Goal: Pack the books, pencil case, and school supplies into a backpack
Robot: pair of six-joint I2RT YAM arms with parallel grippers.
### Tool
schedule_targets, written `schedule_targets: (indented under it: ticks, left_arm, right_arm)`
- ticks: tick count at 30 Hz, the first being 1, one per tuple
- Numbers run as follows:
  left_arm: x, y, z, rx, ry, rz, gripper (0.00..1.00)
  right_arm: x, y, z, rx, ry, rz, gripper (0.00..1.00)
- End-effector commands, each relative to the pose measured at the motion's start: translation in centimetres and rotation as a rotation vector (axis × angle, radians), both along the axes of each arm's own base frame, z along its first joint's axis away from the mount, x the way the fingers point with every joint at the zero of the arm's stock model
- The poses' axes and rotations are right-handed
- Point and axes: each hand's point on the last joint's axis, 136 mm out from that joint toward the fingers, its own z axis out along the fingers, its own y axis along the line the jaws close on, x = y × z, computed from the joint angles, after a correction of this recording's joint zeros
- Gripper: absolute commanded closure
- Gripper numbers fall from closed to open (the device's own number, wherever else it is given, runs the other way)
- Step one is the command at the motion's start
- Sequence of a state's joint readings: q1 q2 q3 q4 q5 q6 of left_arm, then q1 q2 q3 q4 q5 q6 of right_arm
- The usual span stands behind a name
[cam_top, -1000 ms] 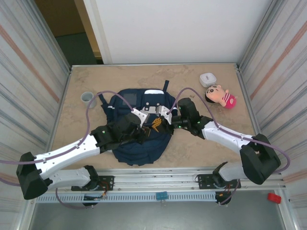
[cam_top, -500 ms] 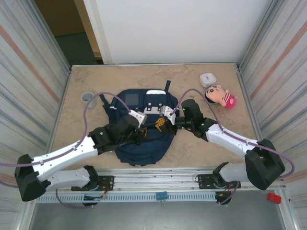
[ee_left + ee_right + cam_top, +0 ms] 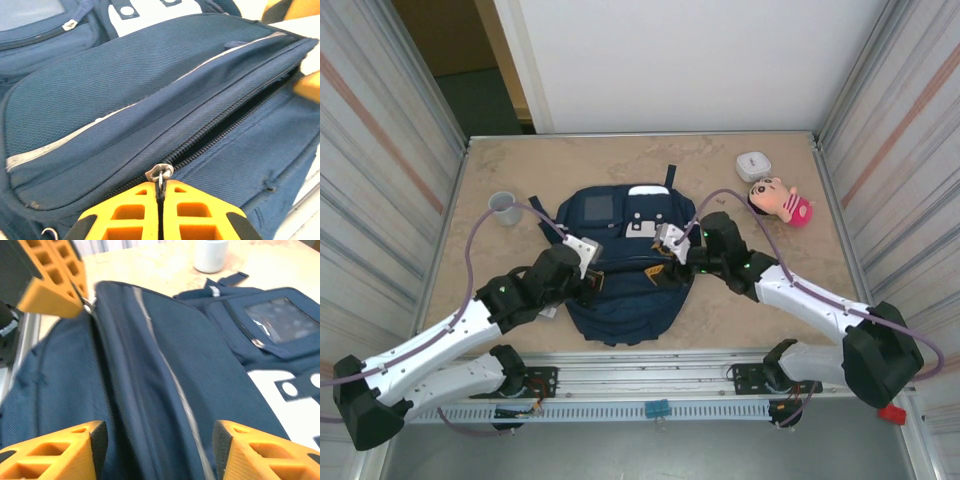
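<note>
Zipper pull (image 3: 160,173) in left tool (image 3: 160,192), jaws pinched

L gripper (image 3: 160,192): pads pressed together, pinching zip pull (image 3: 159,173) at the tips. R gripper (image 3: 159,437): fingers spread apart. L fingertips sit left of R's. Both arms extended fwd.

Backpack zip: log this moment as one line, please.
phase: working backpack zip | left gripper: shut on zipper pull | right gripper: open, over backpack | zip: gaping beyond pull
</note>
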State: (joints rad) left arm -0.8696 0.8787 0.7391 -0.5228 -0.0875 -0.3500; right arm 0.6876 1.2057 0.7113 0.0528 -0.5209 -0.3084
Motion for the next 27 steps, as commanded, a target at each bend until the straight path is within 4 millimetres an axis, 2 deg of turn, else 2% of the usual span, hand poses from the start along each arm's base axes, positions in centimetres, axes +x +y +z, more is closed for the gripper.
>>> schedule_targets:
  ticks: [1, 5, 10, 14, 18, 20, 24, 27]
  left_arm:
    - [0.0, -2.2, 2.9, -0.100, -0.062, -0.103, 1.00]
    - [-0.3, -2.9, 2.9, -0.107, -0.051, -0.147, 1.00]
    - [-0.5, -3.3, 3.3, -0.131, -0.053, -0.163, 1.00]
    - [-0.6, -3.2, 3.5, -0.145, -0.058, -0.157, 1.00]
    - [-0.6, -3.2, 3.5, -0.158, -0.066, -0.155, 1.00]
    - [-0.6, -3.2, 3.7, -0.161, -0.071, -0.159, 1.00]
    - [-0.4, -2.8, 3.5, -0.138, -0.073, -0.140, 1.00]
    - [0.3, -1.4, 2.7, -0.078, -0.079, -0.071, 1.00]
  right_arm:
    - [0.0, 1.1, 2.2, -0.053, -0.099, -0.003, 0.39]
    - [-0.4, 3.2, 2.7, -0.062, -0.127, 0.050, 0.37]
    - [-0.5, 5.3, 2.0, -0.074, -0.101, 0.120, 0.37]
    - [-0.4, 6.0, 1.0, -0.094, -0.078, 0.149, 0.38]
    - [0.0, 5.9, 0.2, -0.116, -0.056, 0.145, 0.43]
    - [0.2, 5.7, 0.0, -0.117, -0.050, 0.136, 0.49]
    - [0.5, 5.0, 0.2, -0.109, -0.050, 0.111, 0.80]
    - [0.4, 4.0, 0.7, -0.082, -0.049, 0.101, 0.92]
